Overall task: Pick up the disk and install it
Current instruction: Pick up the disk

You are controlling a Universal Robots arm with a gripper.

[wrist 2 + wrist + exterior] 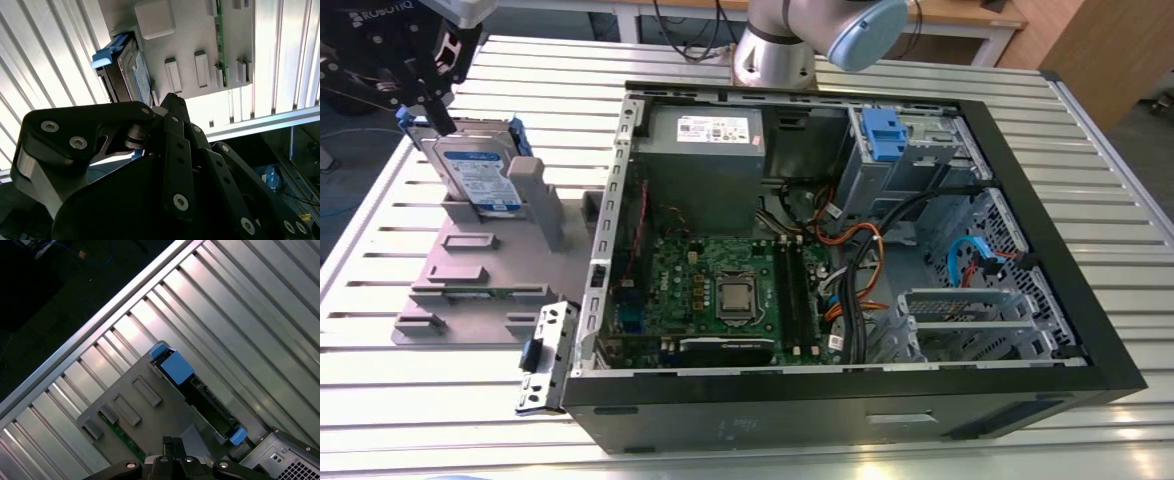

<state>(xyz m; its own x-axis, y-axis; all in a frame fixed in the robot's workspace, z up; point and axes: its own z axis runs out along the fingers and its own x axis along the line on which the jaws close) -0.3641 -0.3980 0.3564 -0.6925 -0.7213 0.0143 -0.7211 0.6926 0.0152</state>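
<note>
The silver-grey metal disk with blue plastic rails (478, 172) stands on edge in a slot of the grey plastic holder block (467, 265), just beside the open black computer case (854, 395), outside its open wall.

The risk, as I judge it: a lift not in line with the slot could bind a rail against the holder, or a hold on the rail alone could let the disk slip and drop.

The black gripper (434, 112) hangs at the disk's upper end, pointing down, well clear of the case. It is fully shut, with nothing in its grip.
</note>
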